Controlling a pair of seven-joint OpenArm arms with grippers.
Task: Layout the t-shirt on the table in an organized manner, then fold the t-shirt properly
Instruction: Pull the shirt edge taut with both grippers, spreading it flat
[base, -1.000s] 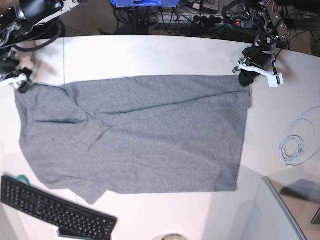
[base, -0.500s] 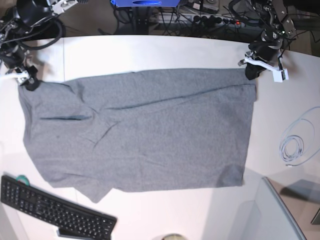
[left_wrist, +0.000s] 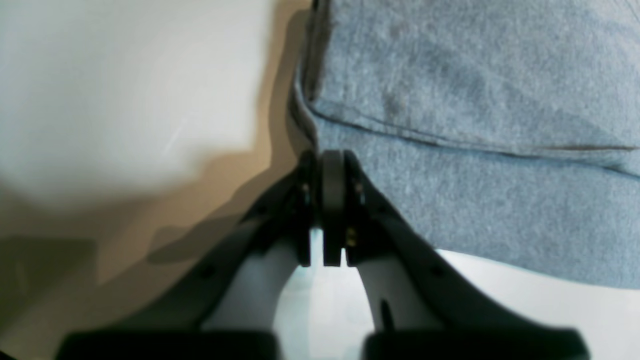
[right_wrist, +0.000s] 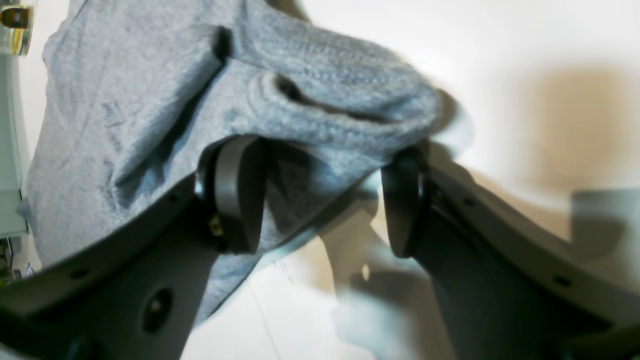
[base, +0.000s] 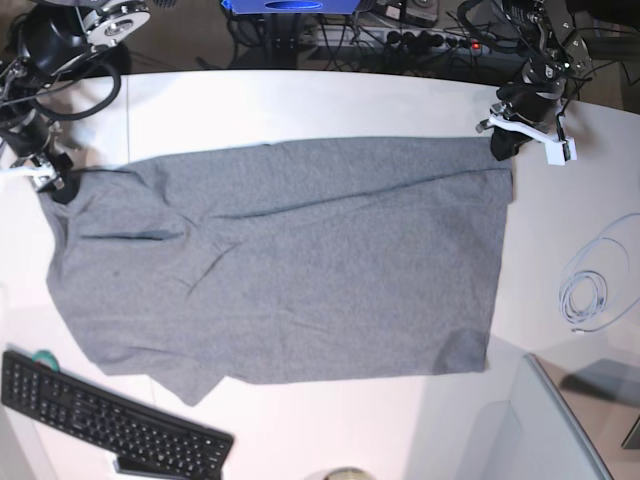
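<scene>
Two end effectors worked the far corners of the cloth. The left end effector (left_wrist: 327, 210) had its jaws pressed together, and in the left wrist view the edge of the t-shirt (base: 280, 260) ran right into their tips, though whether fabric was actually pinched there could not be told; in the base view this end effector (base: 503, 146) sat at the garment's far corner. The right end effector (right_wrist: 320, 195) stood with its jaws spread wide, a rolled bunch of grey fabric draped over and between its pads (right_wrist: 235, 192) without being clamped; in the base view it (base: 50, 180) was at the opposite far corner, at the shoulder end. No print, label or readable writing showed on the t-shirt in any view. The garment lay spread nearly flat across the white bench (base: 300, 100), with a few shallow creases near the sleeve and one lower corner reaching close to a black keyboard (base: 110, 425) at the near edge; the keys' lettering was too small to read. A thin coiled white cable (base: 585, 295) lay on the bench, well apart from the cloth. Beyond the far edge of the bench, dark cables and a power strip (base: 415, 40) lay on a shadowed floor beside something blue (base: 290, 6).
</scene>
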